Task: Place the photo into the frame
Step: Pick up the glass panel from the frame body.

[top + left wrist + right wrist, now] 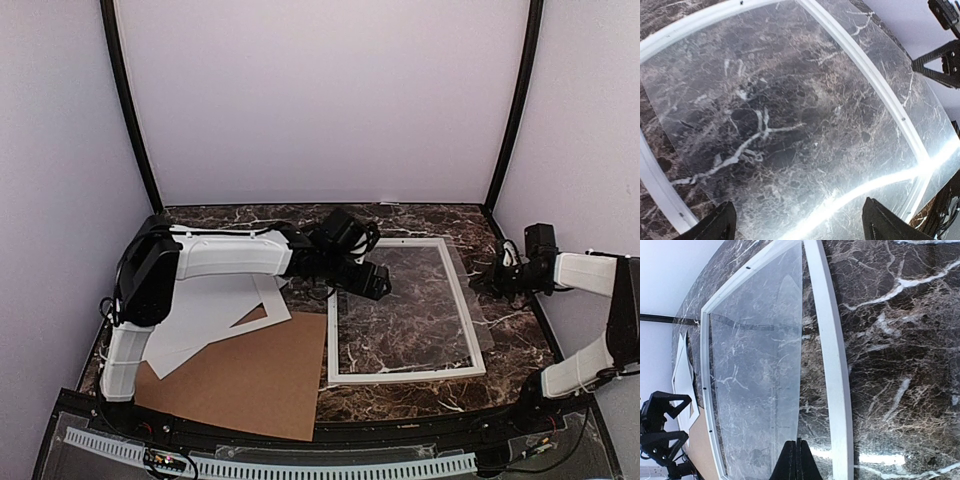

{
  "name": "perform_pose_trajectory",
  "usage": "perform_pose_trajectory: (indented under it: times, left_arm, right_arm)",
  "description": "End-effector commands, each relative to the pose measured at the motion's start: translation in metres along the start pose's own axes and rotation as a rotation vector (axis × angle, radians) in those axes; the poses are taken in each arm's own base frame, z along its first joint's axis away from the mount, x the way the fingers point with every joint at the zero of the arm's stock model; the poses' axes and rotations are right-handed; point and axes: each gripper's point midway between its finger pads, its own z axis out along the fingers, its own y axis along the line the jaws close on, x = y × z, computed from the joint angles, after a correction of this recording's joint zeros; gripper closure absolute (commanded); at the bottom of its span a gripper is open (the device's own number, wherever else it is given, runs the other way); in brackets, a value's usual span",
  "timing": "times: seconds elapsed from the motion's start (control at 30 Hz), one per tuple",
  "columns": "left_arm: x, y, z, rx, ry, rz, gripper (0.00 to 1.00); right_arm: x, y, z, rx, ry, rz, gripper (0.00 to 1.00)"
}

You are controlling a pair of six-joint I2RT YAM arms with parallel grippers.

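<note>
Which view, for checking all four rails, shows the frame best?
Top external: the frame shows all four rails, only one far corner hidden under the left arm. The left wrist view crops it to centre and rail sections; the right wrist view sees it steeply slanted, cut off.

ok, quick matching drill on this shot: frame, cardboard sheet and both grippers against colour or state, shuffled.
1 frame
2 cardboard sheet
3 left gripper
4 right gripper

A shut
B brown
C open, over the frame
D white, lying flat

Pairs: 1-D, 2-B, 3-C, 4-A
</note>
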Motion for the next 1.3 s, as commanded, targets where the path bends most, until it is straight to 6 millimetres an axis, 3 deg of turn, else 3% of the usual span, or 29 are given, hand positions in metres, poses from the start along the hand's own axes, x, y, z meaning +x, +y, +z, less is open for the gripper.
perform_pose_trajectory:
  times: [0.0,0.17,0.37,0.7,1.03,1.27]
  left_arm:
    - [0.004,0.018,-0.017,-0.047,0.025,-0.058,0.10]
    - [0.025,0.033,-0.009,-0.070,0.075,-0.142,0.10]
    - [0.042,0.037,0.001,-0.072,0.120,-0.189,0.11]
    - [0.072,0.031,0.023,-0.069,0.207,-0.195,0.12]
    - [0.086,0.021,0.035,-0.044,0.241,-0.193,0.13]
    - [0.088,0.023,0.037,-0.048,0.243,-0.185,0.14]
  right_arm:
    - [-0.001,0.016,-0.001,-0.097,0.006,0.009,1.00]
    - [-0.001,0.024,-0.003,-0.134,0.011,0.008,1.00]
    - [0.000,0.026,-0.006,-0.135,0.008,0.010,1.00]
    - [0.000,0.028,-0.009,-0.140,0.003,0.006,1.00]
    - [0.011,0.021,-0.001,-0.145,0.031,0.012,1.00]
    - [0.012,0.015,0.004,-0.128,0.046,0.007,0.89]
